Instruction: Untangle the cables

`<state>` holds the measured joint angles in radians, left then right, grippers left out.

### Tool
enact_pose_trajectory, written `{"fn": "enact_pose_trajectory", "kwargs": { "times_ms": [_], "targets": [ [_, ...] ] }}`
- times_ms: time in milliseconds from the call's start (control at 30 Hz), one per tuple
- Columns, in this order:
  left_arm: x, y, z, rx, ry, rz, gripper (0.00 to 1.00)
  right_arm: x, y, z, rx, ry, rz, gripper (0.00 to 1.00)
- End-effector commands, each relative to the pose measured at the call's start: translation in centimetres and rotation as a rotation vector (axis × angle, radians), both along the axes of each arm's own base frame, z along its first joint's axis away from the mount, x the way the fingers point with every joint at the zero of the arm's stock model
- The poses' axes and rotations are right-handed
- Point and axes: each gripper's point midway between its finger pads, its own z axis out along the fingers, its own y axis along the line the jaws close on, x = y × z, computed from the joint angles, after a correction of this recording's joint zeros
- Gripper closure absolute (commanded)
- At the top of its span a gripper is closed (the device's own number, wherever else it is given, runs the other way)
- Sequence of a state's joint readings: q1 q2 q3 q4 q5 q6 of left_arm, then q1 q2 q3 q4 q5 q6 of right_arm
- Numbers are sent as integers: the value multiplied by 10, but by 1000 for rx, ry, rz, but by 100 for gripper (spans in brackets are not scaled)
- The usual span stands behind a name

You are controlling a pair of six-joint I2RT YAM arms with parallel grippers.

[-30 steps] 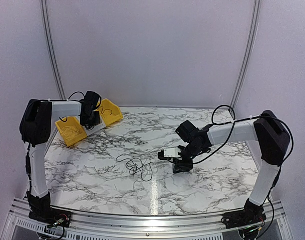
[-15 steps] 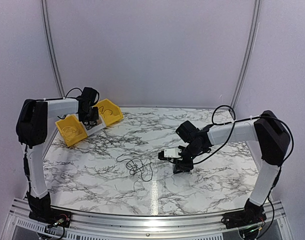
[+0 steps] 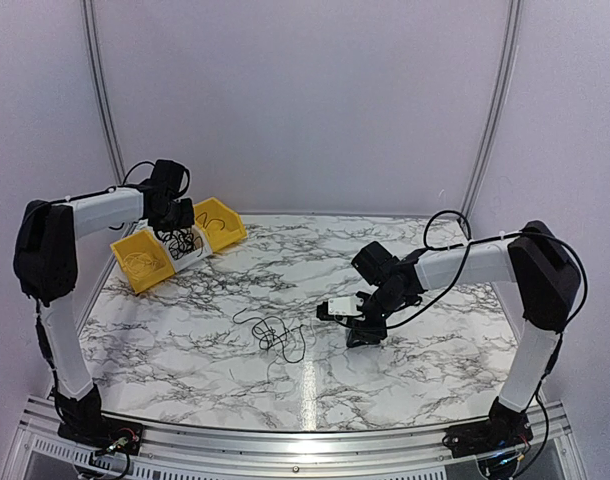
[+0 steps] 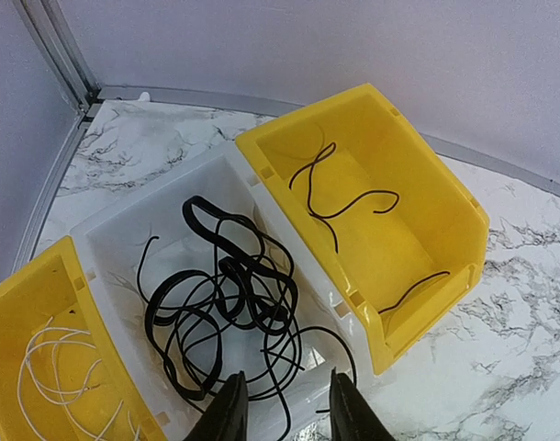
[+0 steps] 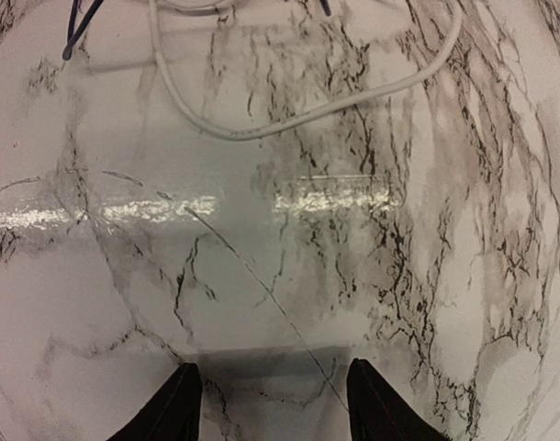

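Left gripper [image 4: 287, 384] hangs over white bin [image 4: 115, 230], fingers part-way apart w/ nothing between. Its wrist cam shows what top view blurs: black cable bundle [image 4: 216, 312] coiled in that bin, loose black strands [image 4: 315, 216] in right yellow bin [image 4: 427, 211], white cord [image 4: 55, 386] in left yellow bin [image 4: 41, 285]. Right gripper [image 5: 273, 367] is part-way apart, empty, low over marble table [image 5: 262, 276], pale cord [image 5: 289, 115] lying ahead. Top view shows tangled cables [image 3: 275, 333] mid-table, near right gripper but apart from it
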<state>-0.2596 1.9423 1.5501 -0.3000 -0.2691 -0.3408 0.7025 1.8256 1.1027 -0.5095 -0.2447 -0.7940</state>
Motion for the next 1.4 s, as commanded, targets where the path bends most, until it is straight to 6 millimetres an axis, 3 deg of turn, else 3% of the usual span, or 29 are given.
{"fn": "enact_pose_trajectory", "kwargs": {
  "times_ms": [0,67,267,367,433,467,500,533,567,633,833,900,1033,1167,1300,1367],
  "targets": [
    [-4,-5,11,-35,-14,-43,67,6,9,12,19,-21,7,45],
    [-6,-13,21,-51,-34,-97,66,6,9,14,26,-24,7,45],
    [-31,-52,85,-115,-192,-276,66,12,18,40,95,-65,-18,46],
    [-64,-95,115,-33,-295,-408,66,14,26,62,168,-80,-36,45],
    [-97,-140,129,27,-342,-522,64,13,31,75,210,-84,-37,45],
    [-112,-157,133,47,-357,-572,59,13,32,79,227,-86,-40,45],
    [-129,-175,133,48,-366,-620,47,13,34,83,240,-90,-40,46],
    [-144,-188,132,41,-373,-657,12,12,35,86,249,-92,-42,46],
    [-158,-200,125,33,-369,-692,2,12,35,88,256,-91,-43,46],
    [-177,-208,112,22,-349,-691,1,14,36,87,257,-86,-55,46],
    [-215,-187,57,-101,-321,-609,1,24,45,84,293,-55,-127,45],
    [-228,-176,50,-168,-353,-558,1,30,51,86,313,-45,-159,45],
    [-234,-130,43,-122,-409,-366,1,40,67,92,358,-1,-203,45],
    [-239,-83,50,-8,-484,-230,1,36,82,91,384,94,-172,45],
    [-237,-44,51,134,-513,-52,1,41,95,79,378,159,-175,45],
    [-239,-18,40,239,-466,92,1,44,98,72,362,180,-181,45]
  ]
}}
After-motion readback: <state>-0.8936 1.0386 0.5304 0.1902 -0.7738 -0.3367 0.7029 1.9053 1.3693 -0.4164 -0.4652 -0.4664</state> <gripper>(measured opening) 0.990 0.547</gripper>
